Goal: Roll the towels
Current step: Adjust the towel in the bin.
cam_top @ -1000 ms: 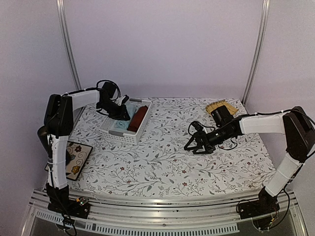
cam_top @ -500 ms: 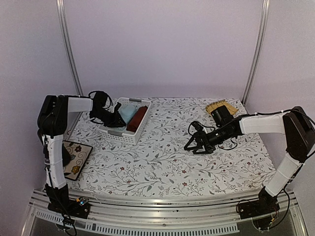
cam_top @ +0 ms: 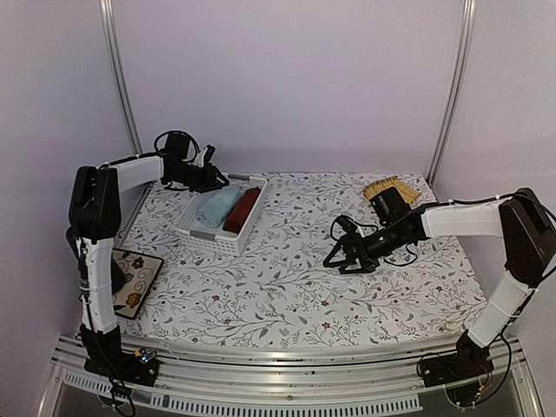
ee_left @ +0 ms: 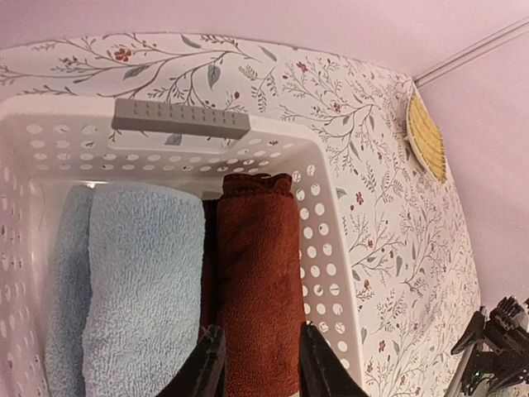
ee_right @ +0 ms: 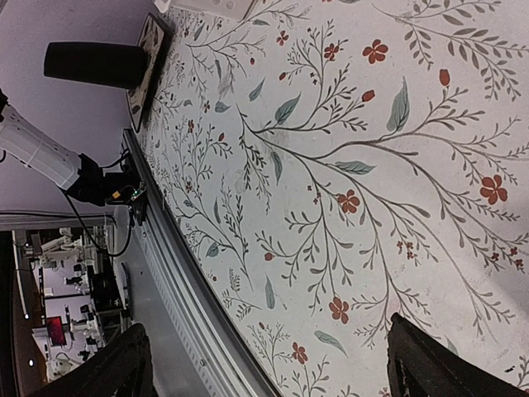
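1. Left gripper [ee_left: 260,332] is hovering over white basket [ee_left: 324,248], jaws partly apart, empty.
2. Right gripper [ee_right: 266,331] is hanging wide open, empty.
3. Red towel [ee_left: 256,273] and blue towel [ee_left: 140,273] are lying rolled inside basket, touching.

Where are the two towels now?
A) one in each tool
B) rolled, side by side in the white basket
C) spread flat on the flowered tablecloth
B: the light blue towel and the rust-red towel lie rolled next to each other inside the white perforated basket.
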Motion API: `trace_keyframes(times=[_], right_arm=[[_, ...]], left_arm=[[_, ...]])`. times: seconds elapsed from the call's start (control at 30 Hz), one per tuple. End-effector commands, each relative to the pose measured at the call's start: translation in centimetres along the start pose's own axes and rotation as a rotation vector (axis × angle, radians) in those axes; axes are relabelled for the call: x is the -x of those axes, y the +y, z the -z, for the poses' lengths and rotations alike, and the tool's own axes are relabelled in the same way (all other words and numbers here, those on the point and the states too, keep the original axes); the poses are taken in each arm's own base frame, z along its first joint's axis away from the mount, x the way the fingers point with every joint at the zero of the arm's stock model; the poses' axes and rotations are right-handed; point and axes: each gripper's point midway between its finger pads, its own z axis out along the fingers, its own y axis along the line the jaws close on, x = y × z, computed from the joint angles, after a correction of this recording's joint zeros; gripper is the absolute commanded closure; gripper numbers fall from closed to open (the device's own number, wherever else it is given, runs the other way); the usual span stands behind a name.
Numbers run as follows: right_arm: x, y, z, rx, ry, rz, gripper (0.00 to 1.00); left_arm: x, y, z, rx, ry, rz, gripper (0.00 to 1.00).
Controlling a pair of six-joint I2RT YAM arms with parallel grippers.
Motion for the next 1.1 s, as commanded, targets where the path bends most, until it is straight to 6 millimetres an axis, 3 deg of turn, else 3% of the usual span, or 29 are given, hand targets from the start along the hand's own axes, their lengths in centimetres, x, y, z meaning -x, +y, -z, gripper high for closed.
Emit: trace_keyframes(times=[0.0,0.2,0.43,0.9,1.07], right_arm=[[0.3,0.6,0.2,-0.001,-0.011,0.016,0.01],[0.1,0.4,0.2,-0.007,-0.008,0.01,0.01],[0.0,0.4,0.2,-0.007,-0.006,0.007,0.01],[-0.3,0.5,-0.1,-0.003,-0.007,0.002,0.01],[-0.5,0.5,-0.3,-0.003,-0.003,-0.001,0.01]], left_arm=[[0.0,-0.2,-2.6,-0.02,0.02,0.015,0.68],[-0.1,-0.7,-5.1,-0.024,0.066,-0.016,0.68],[-0.3,2.1,-6.5,0.075,0.054,-0.007,0.69],[0.2,6.6,-4.5,0.255,-0.054,0.067,0.69],[1.1,5.3,-4.1,0.176,-0.103,0.07,0.69]])
